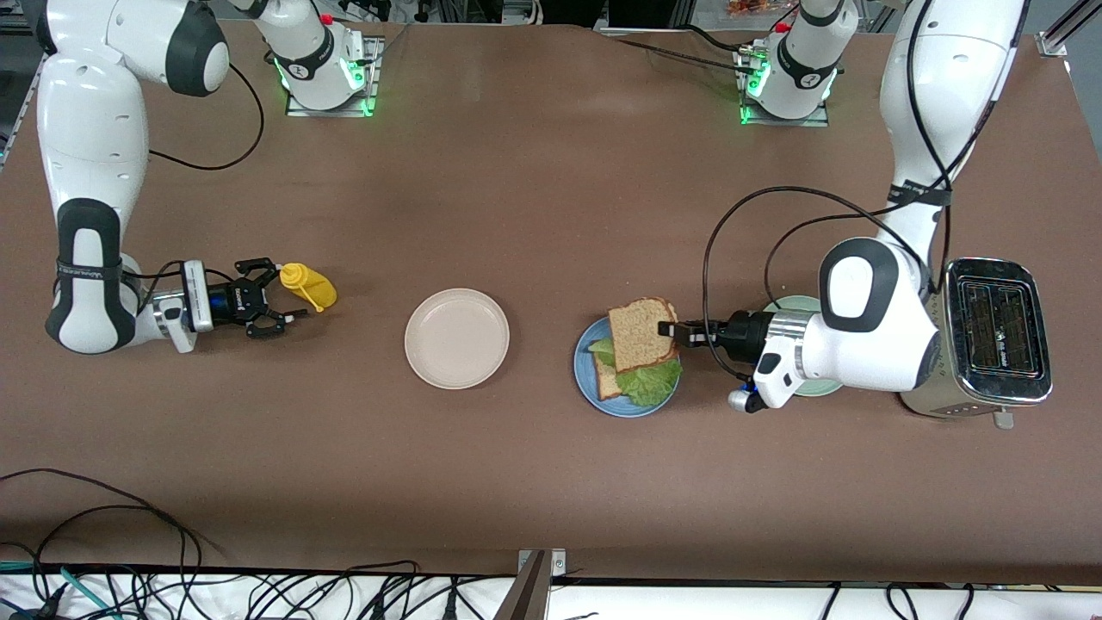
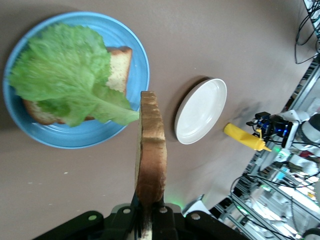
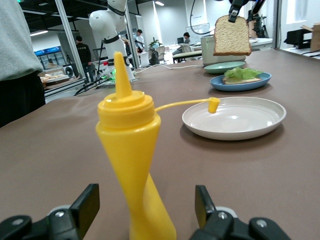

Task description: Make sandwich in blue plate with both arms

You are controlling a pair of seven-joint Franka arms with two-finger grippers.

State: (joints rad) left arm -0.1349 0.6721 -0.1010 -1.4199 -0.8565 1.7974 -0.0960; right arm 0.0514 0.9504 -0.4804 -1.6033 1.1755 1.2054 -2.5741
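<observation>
A brown table (image 1: 551, 172) carries 5 things: a blue plate (image 1: 587, 379), with a cream plate (image 1: 457, 338), yellow bottle (image 1: 312, 287), green plate (image 1: 796, 303) and toaster (image 1: 997, 331) around it.

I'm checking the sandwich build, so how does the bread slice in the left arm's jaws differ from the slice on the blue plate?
The held slice hangs in the air over the blue plate, clamped in the shut left gripper; the plate slice lies flat. The held slice is bare, while a lettuce leaf covers most of the plate slice. Both are square bread with a brown crust. The right gripper stands open by the yellow bottle.
</observation>
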